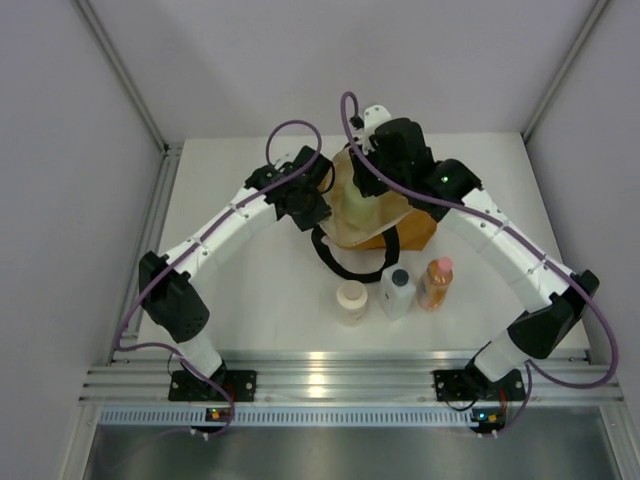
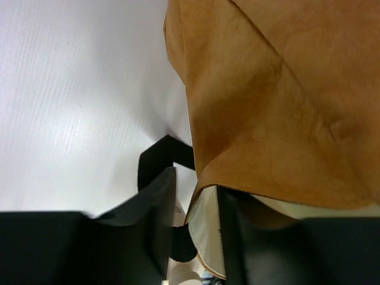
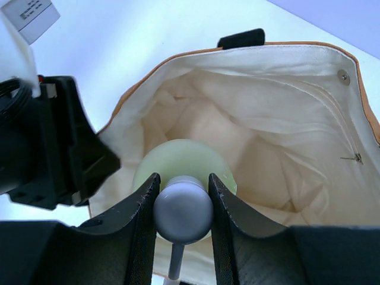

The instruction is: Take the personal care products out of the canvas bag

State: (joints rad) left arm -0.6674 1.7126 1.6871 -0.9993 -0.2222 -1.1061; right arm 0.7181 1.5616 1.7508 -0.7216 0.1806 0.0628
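Fourth and last bottle in hand. My right gripper clamps the grey cap of yellow-green bottle, upright in mouth of canvas bag, mid-desk toward far edge. Left gripper straddles bag rim, jaws narrow; cannot tell if pinching. Cream jar, white bottle, orange bottle stand in row near desk's near edge. Next, I judge: lift straight up clear of rim, set beside row. White tag: print unreadable. No bag lettering in view.

White table, pale grey walls, aluminium rail along near edge.
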